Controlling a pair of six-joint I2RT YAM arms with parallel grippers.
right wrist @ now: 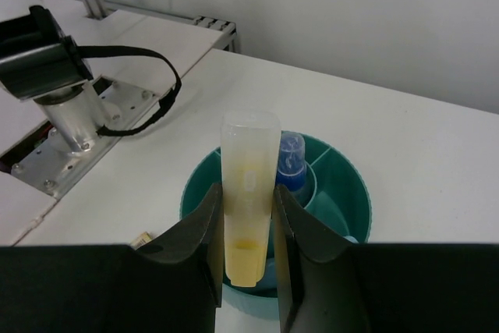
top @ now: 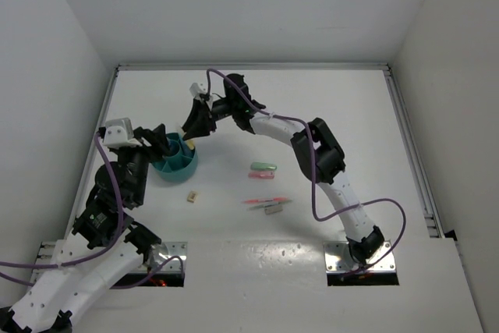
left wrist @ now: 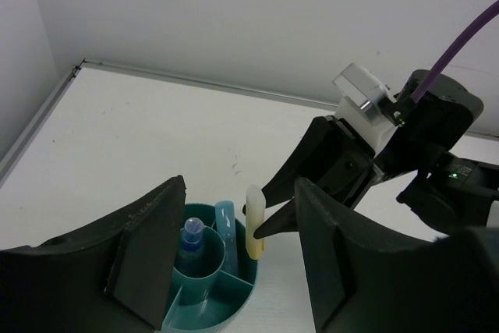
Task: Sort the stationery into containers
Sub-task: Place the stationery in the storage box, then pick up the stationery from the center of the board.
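Right gripper (top: 190,134) pinches yellow marker (right wrist: 249,154) upright at the rim of the teal organiser (right wrist: 351,193), near tabletop's left edge, likely aligning for the drop. Left gripper (top: 161,146) spread, held well above organiser, not touching it.

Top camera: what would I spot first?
The teal cup on the left of the white table stands out first. The right pincer holds a yellow marker just above it. A red pen lies loose to the cup's right.
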